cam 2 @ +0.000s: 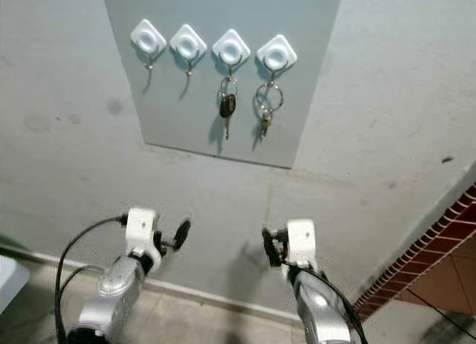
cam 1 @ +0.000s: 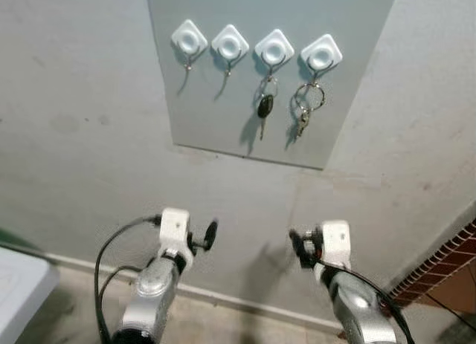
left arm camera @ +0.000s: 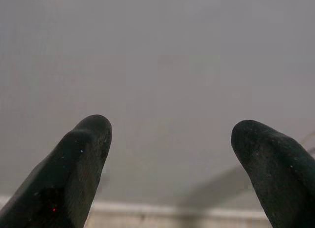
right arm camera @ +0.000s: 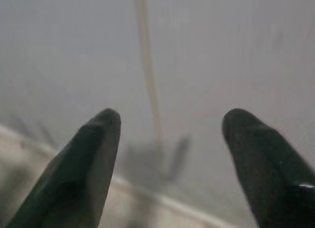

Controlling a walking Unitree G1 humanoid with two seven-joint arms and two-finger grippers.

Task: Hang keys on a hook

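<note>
Both silver arms are moving nearest the head camera, at 7 and 5 o'clock. The left gripper (cam 1: 210, 235) and the right gripper (cam 1: 297, 247) are pointing at bare wall well below the grey panel (cam 1: 223, 99). In the wrist views each pair of black fingers (left arm camera: 81, 154) is spreading wide and carrying nothing, which suggests the hanging is already finished and the arms are moving quickly down low, clear of the hooks.

At 12 o'clock, 4 white diamond-shaped hooks are lining up in a row. The 2 left ones are hanging bare. The third hook (cam 1: 274, 48) is carrying a black-headed key (cam 1: 264, 108), dangling straight down. The fourth hook (cam 1: 321, 54) is holding a bunch of keys (cam 1: 305, 110) on large metal rings, its small keys drooping beneath.
</note>
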